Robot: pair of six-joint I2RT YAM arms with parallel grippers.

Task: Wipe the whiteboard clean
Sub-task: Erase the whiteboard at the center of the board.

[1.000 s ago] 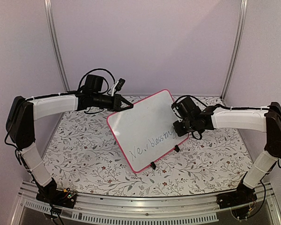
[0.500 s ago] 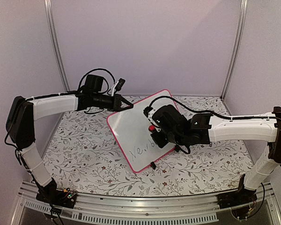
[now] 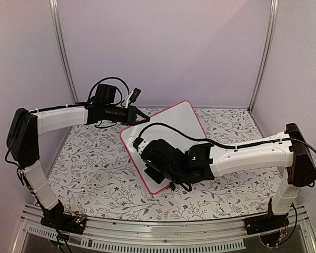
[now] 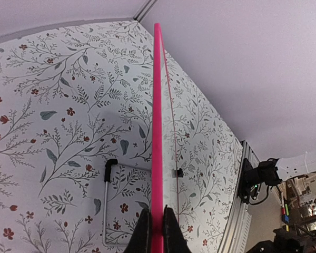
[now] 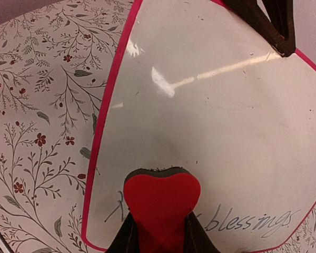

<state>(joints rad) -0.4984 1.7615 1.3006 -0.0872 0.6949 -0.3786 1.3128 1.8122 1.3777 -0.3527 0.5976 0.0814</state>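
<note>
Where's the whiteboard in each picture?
Top external: the whiteboard is tilted at centre, the right arm across its lower part.
Left wrist: only its pink edge, a line up the middle.
Right wrist: fills most of the frame, behind the red eraser.
Shared landmark: the left tool clamping its rim.

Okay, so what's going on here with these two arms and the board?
The left arm holds the whiteboard, its jaws shut on the pink rim. The right arm grips a red heart-shaped eraser in its jaws at the board's lower part, over the handwriting. Letters still show on both sides of it, so the erasing isn't finished.
</note>
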